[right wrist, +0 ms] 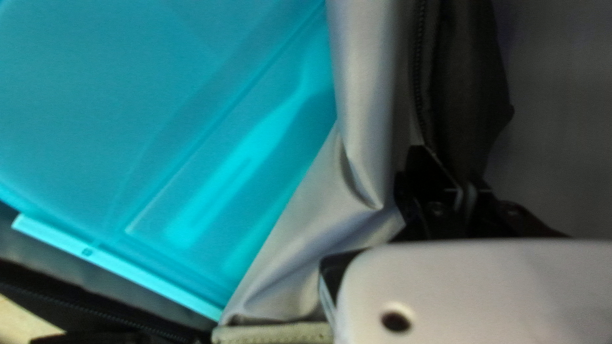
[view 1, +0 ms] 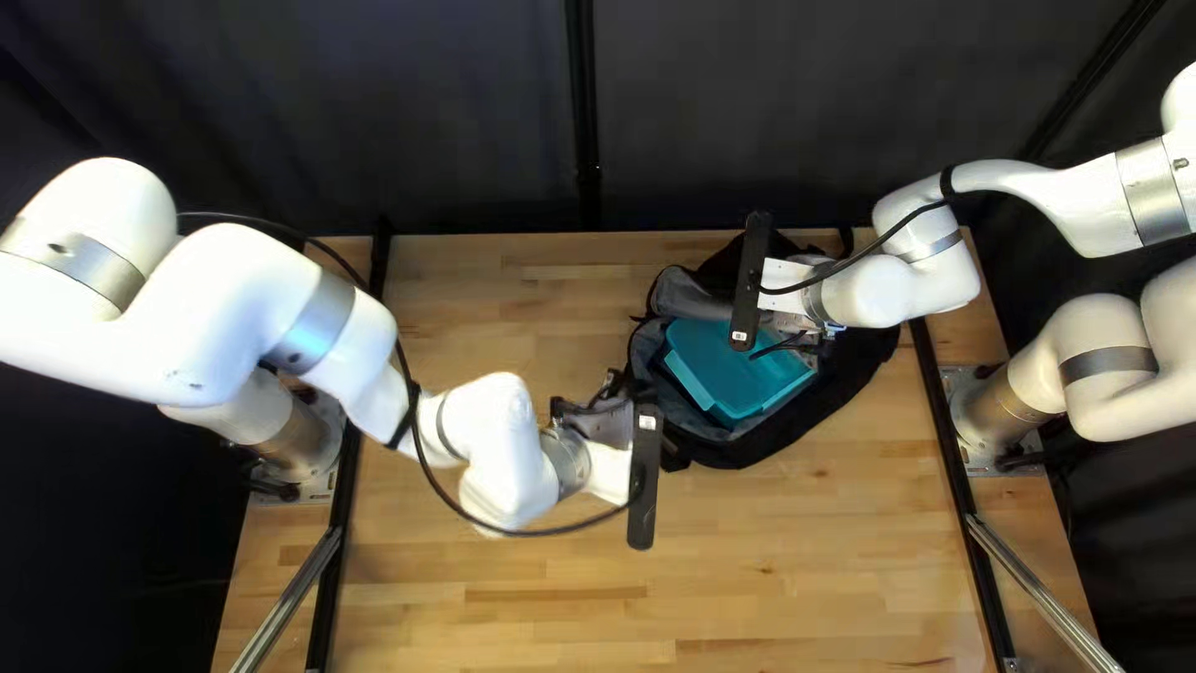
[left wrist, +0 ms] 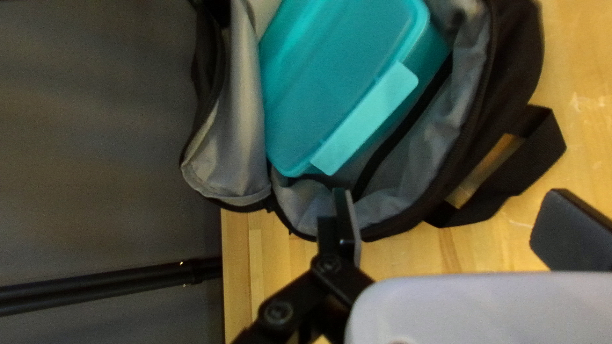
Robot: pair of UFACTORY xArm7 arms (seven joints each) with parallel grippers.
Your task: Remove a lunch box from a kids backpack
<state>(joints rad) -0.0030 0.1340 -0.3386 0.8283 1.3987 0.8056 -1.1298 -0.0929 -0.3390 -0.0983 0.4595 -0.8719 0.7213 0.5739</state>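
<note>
Between the arms in the top left view, my right gripper (view 1: 804, 334) is over the unzipped black backpack (view 1: 851, 389); my left gripper (view 1: 592, 409) is beside its left edge. A teal lunch box (view 1: 726, 372) lies inside, lid up. The left wrist view has my left gripper (left wrist: 449, 223) open, one finger by the rim of the backpack (left wrist: 515, 57), with the lunch box (left wrist: 331, 83) ahead. In the right wrist view my right gripper (right wrist: 456, 181) is shut on the backpack's edge beside the grey lining (right wrist: 363, 83); the lunch box (right wrist: 127, 108) lies beside that lining.
The wooden table (view 1: 797, 573) extends in front of the backpack. A black strap loop (left wrist: 532, 153) sticks out from the bag's side. Behind the table's far edge hangs a dark curtain (view 1: 411, 112).
</note>
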